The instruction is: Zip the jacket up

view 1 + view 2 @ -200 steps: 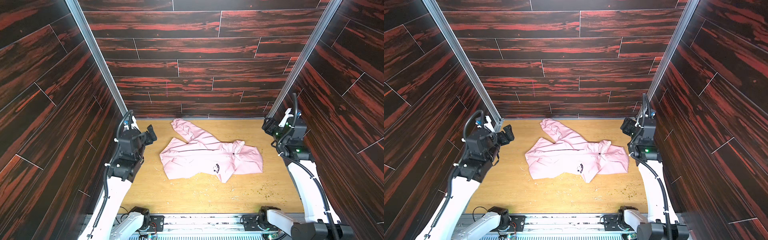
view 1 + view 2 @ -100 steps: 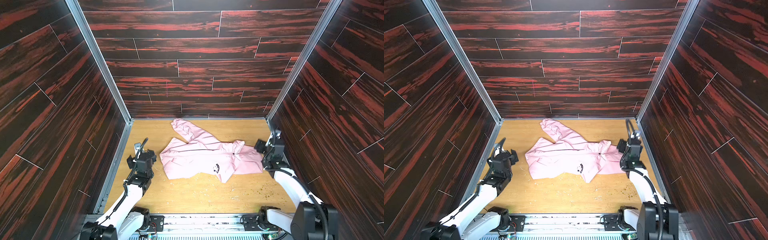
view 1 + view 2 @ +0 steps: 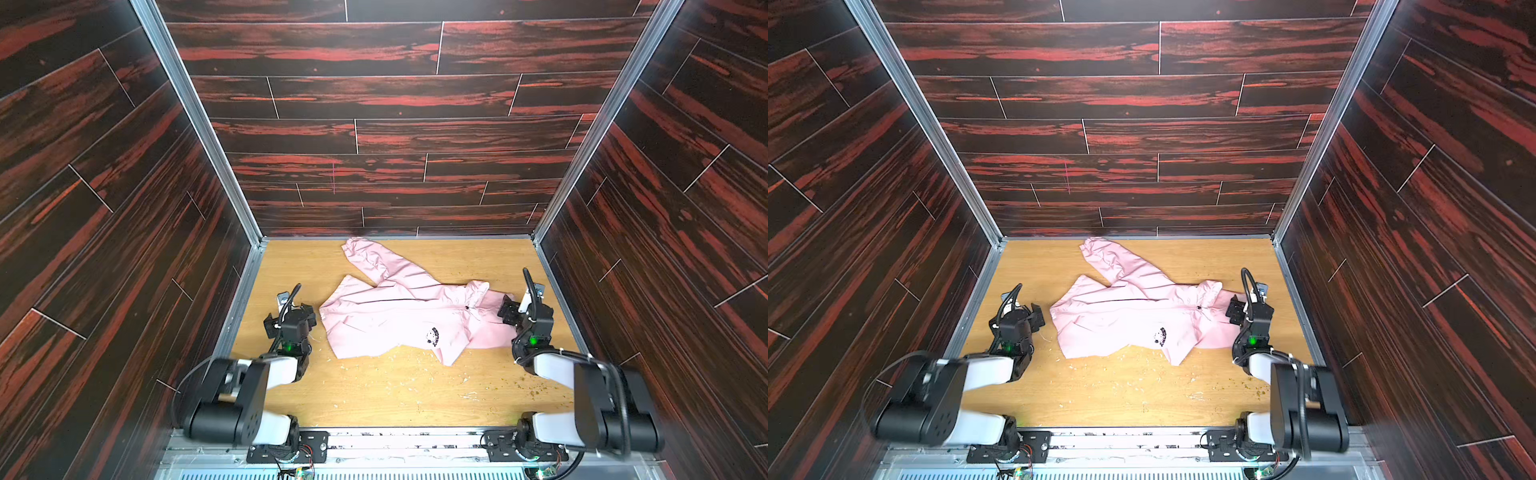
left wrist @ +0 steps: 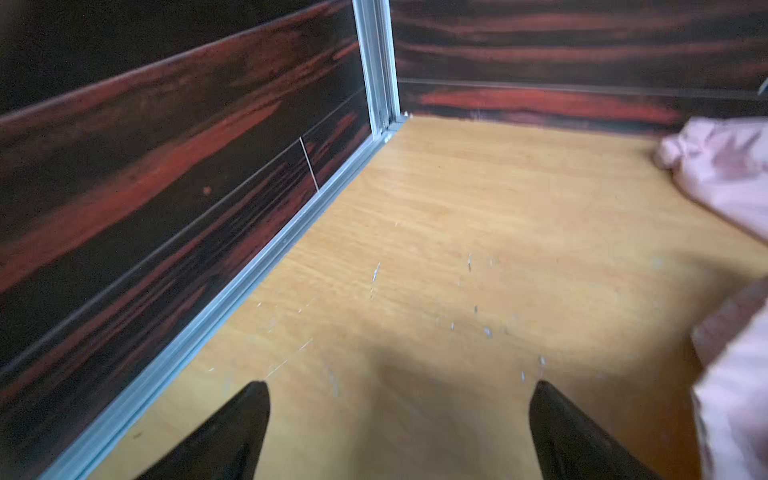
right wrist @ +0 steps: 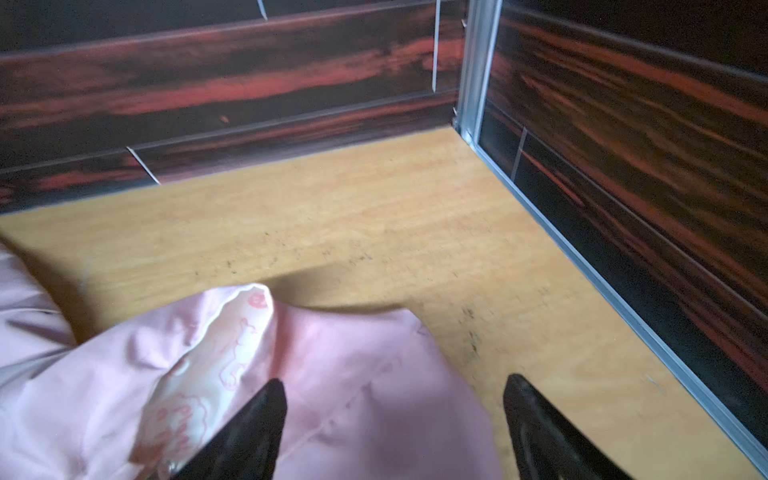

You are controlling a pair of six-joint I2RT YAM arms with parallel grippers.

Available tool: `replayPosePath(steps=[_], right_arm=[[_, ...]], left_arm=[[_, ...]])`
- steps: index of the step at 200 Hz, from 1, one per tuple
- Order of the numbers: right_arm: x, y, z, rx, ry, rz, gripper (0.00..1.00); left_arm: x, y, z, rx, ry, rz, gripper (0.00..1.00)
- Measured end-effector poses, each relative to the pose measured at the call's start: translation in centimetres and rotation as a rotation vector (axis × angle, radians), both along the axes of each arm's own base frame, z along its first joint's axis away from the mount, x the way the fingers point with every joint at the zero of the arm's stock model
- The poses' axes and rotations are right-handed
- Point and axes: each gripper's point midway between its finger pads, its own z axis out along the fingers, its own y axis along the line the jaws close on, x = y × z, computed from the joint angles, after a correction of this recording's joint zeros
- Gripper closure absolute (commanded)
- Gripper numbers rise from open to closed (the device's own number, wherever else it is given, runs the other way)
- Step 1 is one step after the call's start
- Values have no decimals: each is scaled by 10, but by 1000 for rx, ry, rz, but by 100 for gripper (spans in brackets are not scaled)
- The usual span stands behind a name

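Jacket [image 3: 390,320]: limp, light, likely slippery; pinch collar edge [image 5: 245,299] just ahead of right gripper [image 5: 395,384] (wide, empty). Left gripper [image 4: 401,399] wide, empty.

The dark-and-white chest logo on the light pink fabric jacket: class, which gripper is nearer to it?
Right. The right gripper is over the jacket's collar end, near the logo; the left gripper is past its opposite end, above the wooden table.

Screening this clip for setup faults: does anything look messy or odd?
The jacket lies rumpled and askew, one sleeve flung toward the back wall, pale lining showing at its collar end. Small crumbs litter the table in front of it.
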Motion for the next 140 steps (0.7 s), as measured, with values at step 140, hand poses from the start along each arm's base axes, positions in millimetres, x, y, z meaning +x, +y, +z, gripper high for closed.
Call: replayPosePath(steps=[140], right_arm=[[8, 10, -3, 14, -51, 96, 1]], left_arm=[[26, 4, 13, -26, -34, 10, 0]])
